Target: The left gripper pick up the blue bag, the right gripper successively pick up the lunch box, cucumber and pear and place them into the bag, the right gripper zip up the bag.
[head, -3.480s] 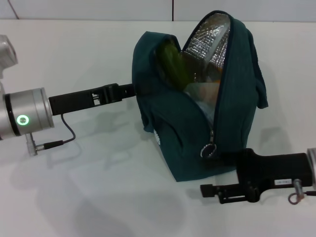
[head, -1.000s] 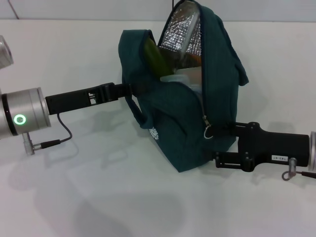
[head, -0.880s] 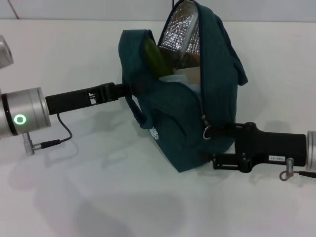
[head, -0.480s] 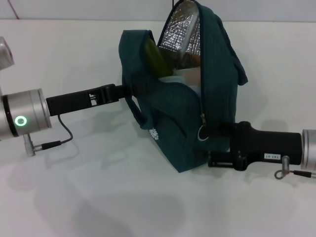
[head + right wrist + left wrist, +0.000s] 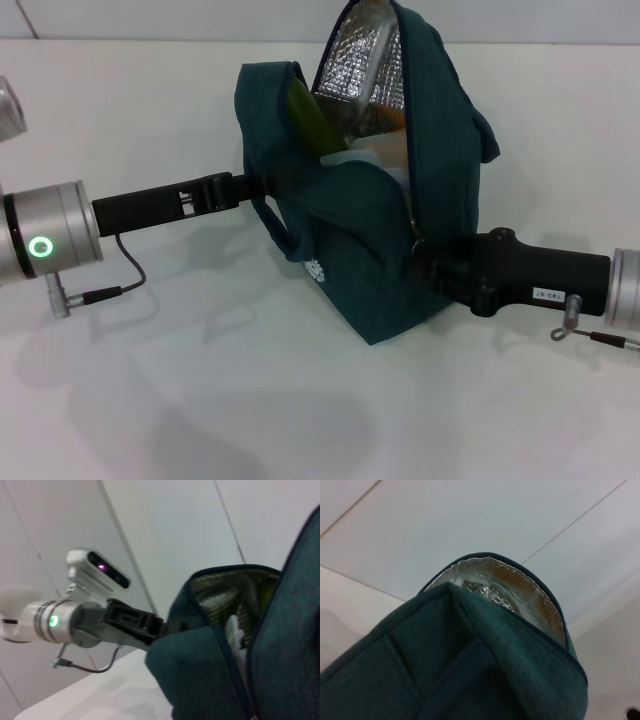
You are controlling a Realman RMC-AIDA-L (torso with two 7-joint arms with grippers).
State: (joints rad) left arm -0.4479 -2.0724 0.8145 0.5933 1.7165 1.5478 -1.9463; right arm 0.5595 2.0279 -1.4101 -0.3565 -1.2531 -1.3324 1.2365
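Observation:
The blue bag (image 5: 350, 250) stands open on the table, its silver lining (image 5: 365, 60) showing. My left gripper (image 5: 262, 183) is shut on the bag's left edge and holds it up; it shows from the right wrist view as well (image 5: 159, 626). Inside the bag the cucumber (image 5: 310, 112) leans against the left wall. The lunch box (image 5: 365, 155) lies beside it. Only an orange sliver of the pear (image 5: 396, 120) shows behind the box. My right gripper (image 5: 422, 260) is closing at the low end of the zipper, covering the zipper pull.
The white table (image 5: 200, 380) spreads around the bag. A thin cable with a metal plug (image 5: 85, 294) hangs under my left wrist. The left wrist view is filled by the bag's fabric (image 5: 470, 670) and foil lining (image 5: 495, 582).
My right gripper slid left to the zipper pull and its fingers began to close over it. The bag shifted slightly left and its top rose. The left arm held still.

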